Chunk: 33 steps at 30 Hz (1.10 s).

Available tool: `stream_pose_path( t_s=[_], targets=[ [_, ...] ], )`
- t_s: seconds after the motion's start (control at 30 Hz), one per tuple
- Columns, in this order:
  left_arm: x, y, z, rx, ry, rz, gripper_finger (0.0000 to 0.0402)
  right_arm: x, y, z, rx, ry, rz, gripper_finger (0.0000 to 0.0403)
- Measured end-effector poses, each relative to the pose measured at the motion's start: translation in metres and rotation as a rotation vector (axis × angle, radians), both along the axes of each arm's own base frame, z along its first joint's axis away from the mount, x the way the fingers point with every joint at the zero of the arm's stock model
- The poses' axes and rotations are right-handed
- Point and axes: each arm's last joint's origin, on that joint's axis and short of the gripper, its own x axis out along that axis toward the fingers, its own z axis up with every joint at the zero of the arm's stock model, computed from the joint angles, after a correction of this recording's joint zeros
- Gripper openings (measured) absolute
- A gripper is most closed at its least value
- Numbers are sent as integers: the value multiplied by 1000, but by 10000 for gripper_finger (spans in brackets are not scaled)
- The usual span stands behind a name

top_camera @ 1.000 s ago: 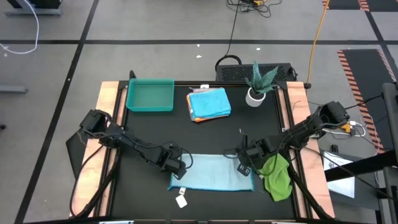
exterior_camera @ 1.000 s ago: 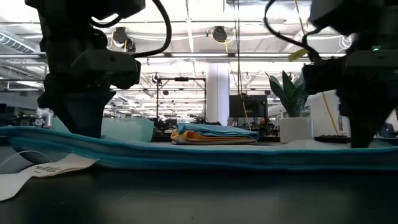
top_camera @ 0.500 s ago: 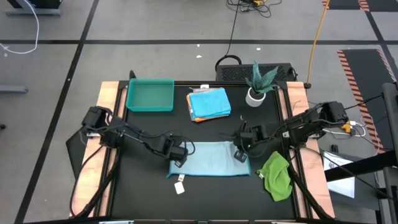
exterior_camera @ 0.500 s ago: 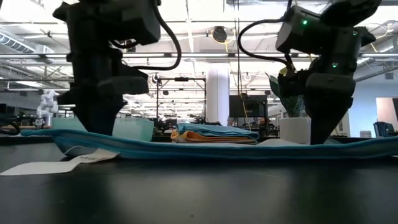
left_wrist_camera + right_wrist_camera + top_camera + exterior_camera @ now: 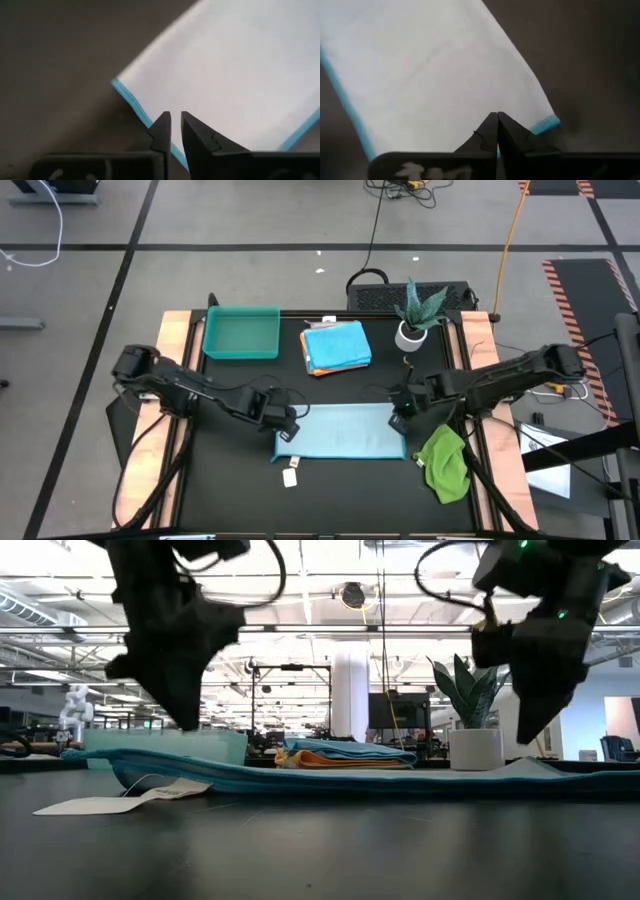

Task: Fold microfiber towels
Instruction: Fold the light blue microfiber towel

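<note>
Pale blue towel (image 5: 342, 431) lies folded into a strip on the worktop (image 5: 240, 490), both claws lifted just off its far corners. Left claw (image 5: 175, 131) shows a slight gap, holding nothing; right claw (image 5: 497, 131) is closed and empty. For the next fold, grip one short end's corners squarely and align the edges
</note>
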Motion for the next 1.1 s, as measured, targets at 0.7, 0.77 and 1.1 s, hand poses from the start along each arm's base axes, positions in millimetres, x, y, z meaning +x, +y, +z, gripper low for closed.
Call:
stream_pose_path(
  t_s=[0.7, 0.77, 1.1],
  targets=[
    [-4, 44, 21, 86, -43, 50, 51, -25, -26, -9, 78, 70, -147, 163],
    [-4, 44, 21, 71, -41, 46, 51, -26, -28, -16, 109, 53, -150, 168],
    [-4, 43, 21, 32, -41, 45, 51, -24, -36, -23, 142, -32, -151, 171]
  ],
)
